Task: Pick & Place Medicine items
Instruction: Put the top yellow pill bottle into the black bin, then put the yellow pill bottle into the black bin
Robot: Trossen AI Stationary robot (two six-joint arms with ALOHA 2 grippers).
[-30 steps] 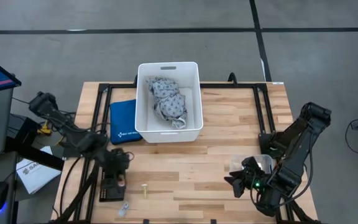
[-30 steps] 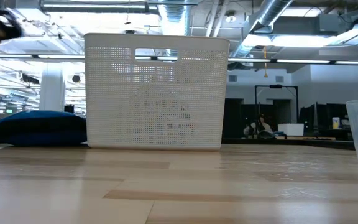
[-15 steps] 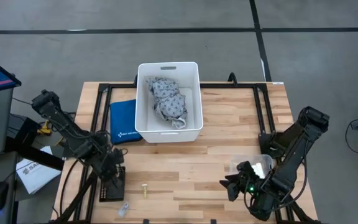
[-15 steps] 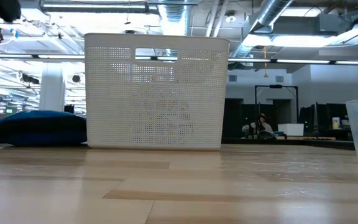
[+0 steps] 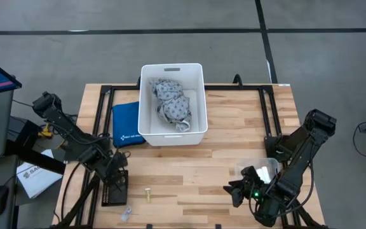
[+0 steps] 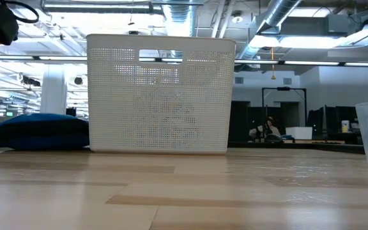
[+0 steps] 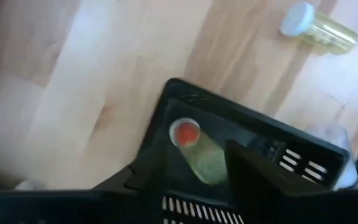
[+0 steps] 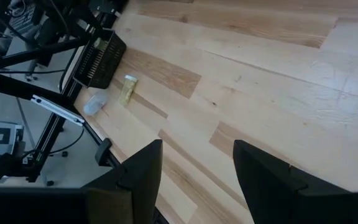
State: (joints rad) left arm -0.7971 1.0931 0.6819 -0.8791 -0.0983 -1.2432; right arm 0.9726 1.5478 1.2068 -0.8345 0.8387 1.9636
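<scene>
A: Where's the left gripper (image 5: 117,177)?
B: At the near left of the table (image 5: 234,127), right over the black tray (image 5: 110,196). Partly open, and opening.
A: Medicine items?
B: Its wrist camera shows one vial with a red top (image 7: 193,151) lying inside the tray. A yellowish vial with a white cap (image 5: 149,194) lies on the wood just beside the tray, on the side toward the table's middle. A small pale item (image 5: 126,214) sits by the front edge, near the tray's corner; too small to say what it is.
A: Anything touching the loose ones?
B: No. Both lie apart from either arm.
A: Right gripper (image 8: 197,149)?
B: Near right of the table, pointing toward the left side, above the wood. Fingers spread apart, nothing between them. A clear plastic container (image 5: 269,167) stands just behind it.
A: The bin?
B: White bin (image 5: 172,135) at the back centre, grey patterned cloth (image 5: 170,102) inside it. A blue pouch (image 5: 124,124) lies flat against its left wall. No vials visible in the bin.
</scene>
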